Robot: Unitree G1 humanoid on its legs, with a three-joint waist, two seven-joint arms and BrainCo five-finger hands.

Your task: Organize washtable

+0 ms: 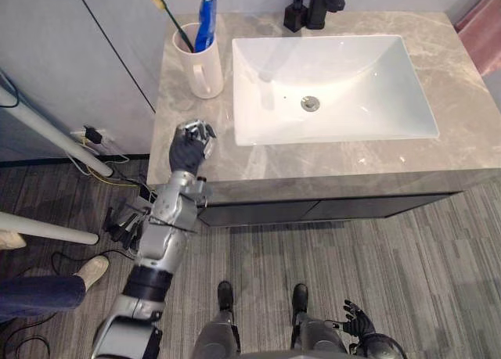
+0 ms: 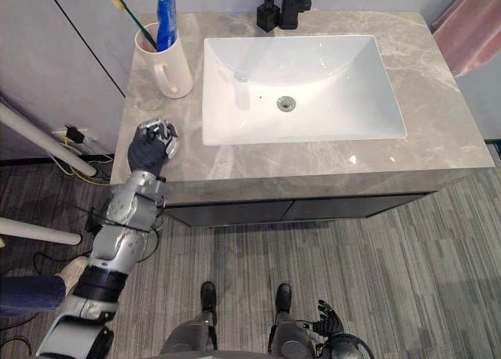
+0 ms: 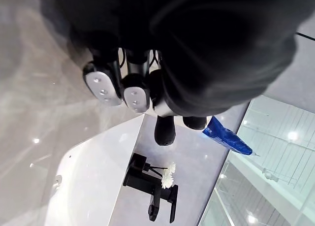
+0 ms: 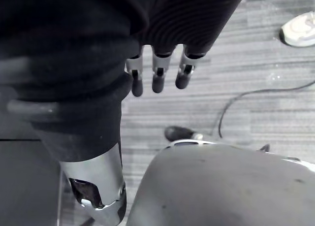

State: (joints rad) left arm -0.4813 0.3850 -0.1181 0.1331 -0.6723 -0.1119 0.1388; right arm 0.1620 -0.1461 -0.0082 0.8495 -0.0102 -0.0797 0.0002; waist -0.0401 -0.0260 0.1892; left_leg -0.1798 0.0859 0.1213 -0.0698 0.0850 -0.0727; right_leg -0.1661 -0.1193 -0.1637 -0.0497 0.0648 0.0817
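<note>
Fingers [image 1: 197, 129] seem clenched, empty, on the left hand [image 1: 188, 148] at the countertop [image 1: 178, 113] edge; right hand [image 1: 358, 321] hangs low, released.

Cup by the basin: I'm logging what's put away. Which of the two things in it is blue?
The toothpaste tube, standing nearly upright in the cup; the toothbrush beside it is dark-handled, thin and leans to the left.

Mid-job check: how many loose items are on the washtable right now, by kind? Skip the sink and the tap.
Cup: 1
Toothbrush: 1, standing in the cup
Toothpaste tube: 1, standing in the cup
Black bottle with a white flower: 1, at the back edge
Total: 4
</note>
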